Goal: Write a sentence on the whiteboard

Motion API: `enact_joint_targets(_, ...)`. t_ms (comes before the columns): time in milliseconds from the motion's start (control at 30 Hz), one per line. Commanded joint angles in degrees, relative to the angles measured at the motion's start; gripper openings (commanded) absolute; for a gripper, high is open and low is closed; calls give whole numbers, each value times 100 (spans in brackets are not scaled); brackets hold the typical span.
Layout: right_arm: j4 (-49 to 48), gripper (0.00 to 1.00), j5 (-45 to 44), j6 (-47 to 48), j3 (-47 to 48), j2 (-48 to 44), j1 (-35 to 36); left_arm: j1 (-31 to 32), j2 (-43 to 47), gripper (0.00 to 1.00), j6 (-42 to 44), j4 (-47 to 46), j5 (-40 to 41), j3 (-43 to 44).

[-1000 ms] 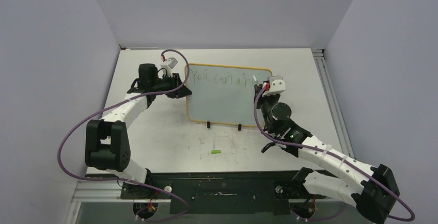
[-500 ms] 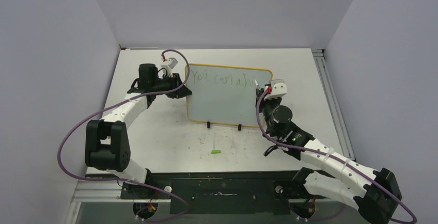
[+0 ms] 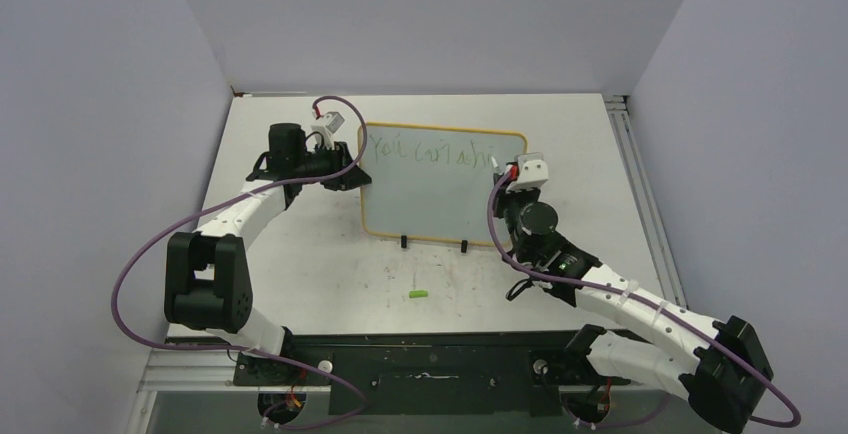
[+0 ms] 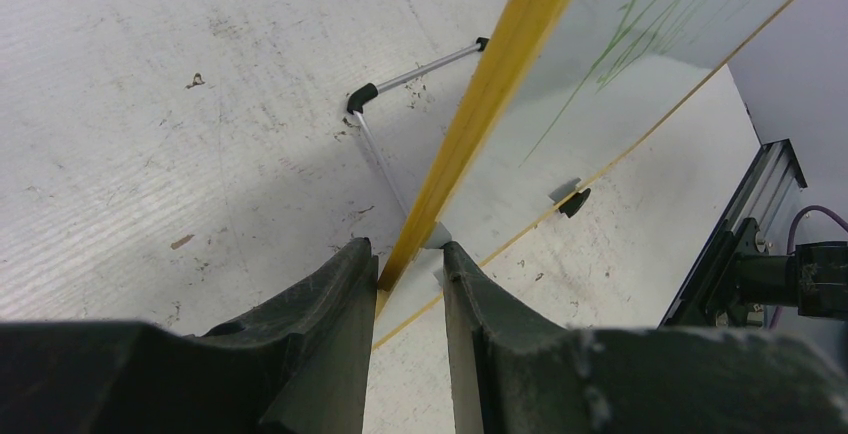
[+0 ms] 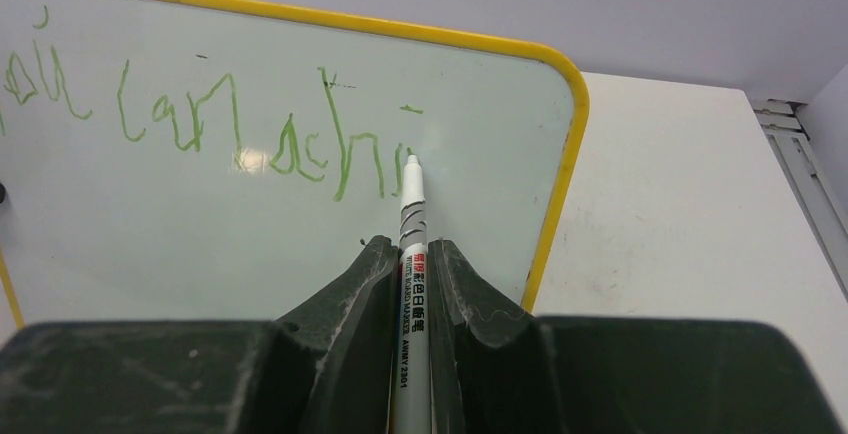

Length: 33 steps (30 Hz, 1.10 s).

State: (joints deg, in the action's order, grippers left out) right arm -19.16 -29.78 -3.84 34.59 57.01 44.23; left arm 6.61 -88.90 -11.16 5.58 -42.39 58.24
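Note:
The whiteboard (image 3: 440,204) stands tilted on the table, pale with a yellow frame (image 4: 490,84). The sentence (image 3: 430,154) is a line of green handwriting along the top, reading roughly "You can achi" (image 5: 335,154). My left gripper (image 3: 357,176) is shut on the board's left edge; in the left wrist view the frame sits between its fingertips (image 4: 408,252). My right gripper (image 5: 412,246) is shut on a white marker (image 5: 412,216). The marker's tip rests on the board just right of the last green stroke, near the top right corner (image 3: 497,162).
A small green cap (image 3: 418,295) lies on the table in front of the board. Two black clip feet (image 3: 404,242) (image 3: 464,247) hold the bottom edge. A thin wire stand (image 4: 385,89) props the board behind. A metal rail (image 3: 640,194) runs along the table's right side.
My right gripper with the marker has shifted slightly right, then back left, at the end of the written line. The left gripper and the board have stayed still.

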Motion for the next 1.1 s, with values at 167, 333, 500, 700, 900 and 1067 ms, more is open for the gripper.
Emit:
enact_joint_targets(167,56,5,-408,-190,-187,-252,-45,68,167,28,96,4,-1,244)
enact_joint_targets(333,37,5,-469,-83,-136,-305,-40,76,163,28,96,4,-7,241)
enact_joint_targets(500,-131,5,-374,80,36,-122,-52,77,176,28,96,3,-6,242)
enact_joint_targets(700,-303,5,-240,182,175,84,-50,77,172,28,102,4,-4,247)
enact_joint_targets(900,-365,5,-202,220,163,92,-52,77,171,28,105,0,-8,245)
enact_joint_targets(1067,-399,5,-275,256,179,47,-50,77,163,28,105,4,-12,241)
